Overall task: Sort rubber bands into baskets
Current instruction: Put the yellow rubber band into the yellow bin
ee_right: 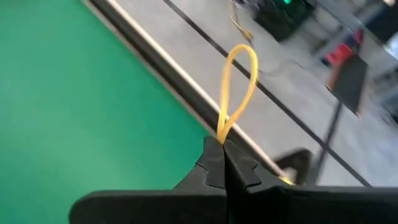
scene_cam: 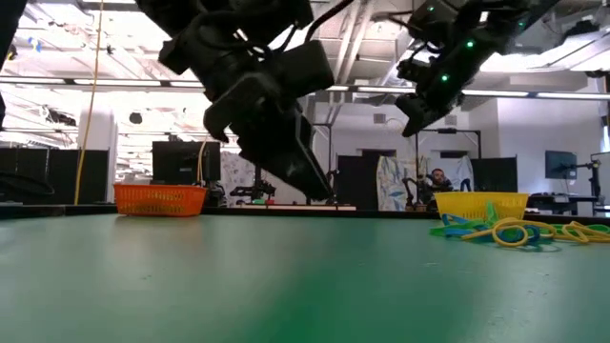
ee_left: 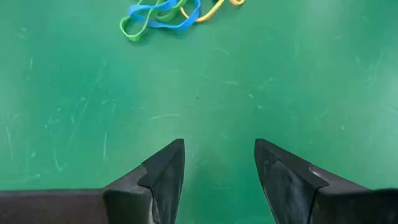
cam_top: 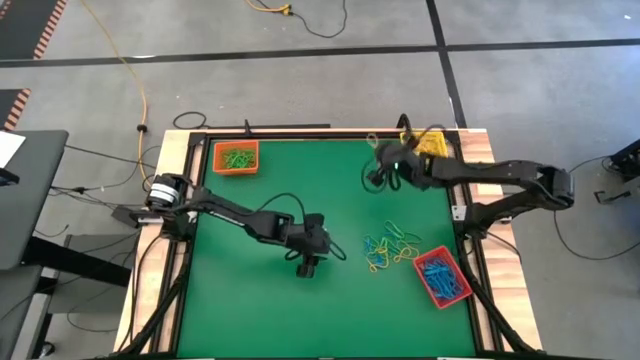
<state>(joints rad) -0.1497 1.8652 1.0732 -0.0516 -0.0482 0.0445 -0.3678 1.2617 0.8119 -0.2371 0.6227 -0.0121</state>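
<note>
A loose pile of yellow, blue and green rubber bands (cam_top: 390,247) lies on the green table, and also shows in the low view (scene_cam: 515,231). My right gripper (cam_top: 376,176) hangs above the table's far right, beside the yellow basket (cam_top: 428,143), shut on a yellow rubber band (ee_right: 239,81). My left gripper (cam_top: 307,266) is open and empty, low over bare table to the left of the pile; its fingers (ee_left: 168,171) point at the mat, with a few bands (ee_left: 161,15) ahead. The orange basket (cam_top: 236,157) holds green bands. The red basket (cam_top: 441,277) holds blue bands. My right gripper pinches one end of the yellow band's loop (ee_right: 222,134) between its two shut fingertips (ee_right: 211,162). The rest of the loop stands out beyond the fingertips as a narrow oval, lifted clear of the table.
The table has a black frame. The orange basket stands at the far left corner, the yellow at the far right, the red at the near right. Bare green mat (cam_top: 260,310) lies at the near left. Cables run on the floor beyond the far edge.
</note>
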